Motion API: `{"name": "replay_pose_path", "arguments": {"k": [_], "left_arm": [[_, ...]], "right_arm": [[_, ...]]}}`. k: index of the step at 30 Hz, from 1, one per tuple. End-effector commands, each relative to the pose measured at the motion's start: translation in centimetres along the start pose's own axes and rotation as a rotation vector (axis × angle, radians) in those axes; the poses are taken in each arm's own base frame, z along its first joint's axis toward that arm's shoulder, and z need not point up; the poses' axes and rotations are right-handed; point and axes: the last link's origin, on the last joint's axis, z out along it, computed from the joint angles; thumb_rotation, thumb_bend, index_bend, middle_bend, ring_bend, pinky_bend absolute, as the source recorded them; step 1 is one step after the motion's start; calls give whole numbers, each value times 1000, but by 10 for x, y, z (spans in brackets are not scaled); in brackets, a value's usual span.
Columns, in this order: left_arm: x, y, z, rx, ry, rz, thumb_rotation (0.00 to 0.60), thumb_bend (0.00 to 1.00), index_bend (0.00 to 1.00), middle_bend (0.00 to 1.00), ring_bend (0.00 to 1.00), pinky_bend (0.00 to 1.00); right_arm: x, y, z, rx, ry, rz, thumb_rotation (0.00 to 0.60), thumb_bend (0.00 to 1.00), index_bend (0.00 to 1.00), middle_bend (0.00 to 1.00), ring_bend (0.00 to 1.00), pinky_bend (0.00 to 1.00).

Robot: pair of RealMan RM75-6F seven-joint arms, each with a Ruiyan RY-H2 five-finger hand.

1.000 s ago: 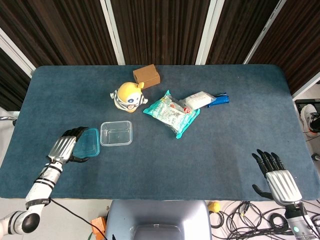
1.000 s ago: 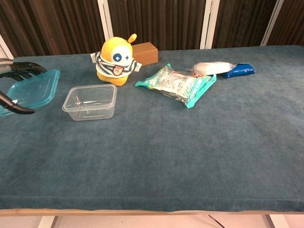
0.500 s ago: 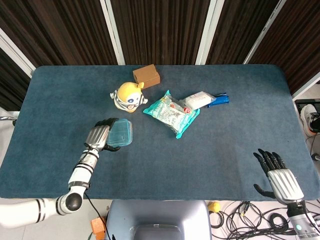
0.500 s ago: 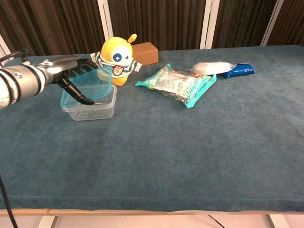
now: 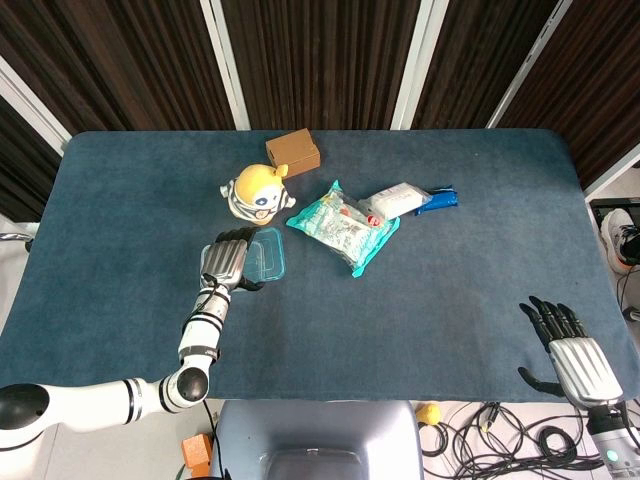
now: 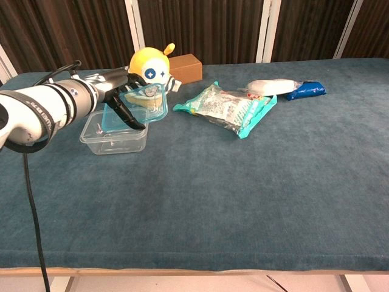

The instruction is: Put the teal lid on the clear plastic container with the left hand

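Left hand: our left hand [image 5: 224,263] [image 6: 115,91] grips the teal lid [image 5: 265,256] [image 6: 141,104] by its left edge, fingers curled around the rim.
Teal lid: held tilted in the air, reaching right from the hand, above the right part of the container.
Clear plastic container [image 6: 113,132]: it sits on the table [image 6: 243,194] directly under the hand, open at the top; from the head view the hand and lid hide most of it.
Yellow toy [image 5: 257,193] [image 6: 150,73]: just beyond the hand.
Brown box [image 5: 293,151] [image 6: 185,66]: farther back, behind the toy.
Teal snack bag [image 5: 345,225] [image 6: 228,107]: off to the hand's right.
Right hand [image 5: 572,352]: well apart, at the table's near right edge, empty, fingers spread.
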Motion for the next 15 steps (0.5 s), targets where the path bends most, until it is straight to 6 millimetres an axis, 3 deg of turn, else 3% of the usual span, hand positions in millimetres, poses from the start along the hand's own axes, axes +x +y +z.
{"name": "replay_pose_path", "arguments": {"k": [1,15], "left_arm": [[6,-4,-2,19,-2,34,600,275,567,762,608,491],[2,-21,-1,84,-71,129,600,277,542,731,591,461]], "right_arm": [[1,0,-1,2,3,2,600,176,0,0,0,0],[1,0,-1,8,6,-2,600,176,0,0,0,0]]}}
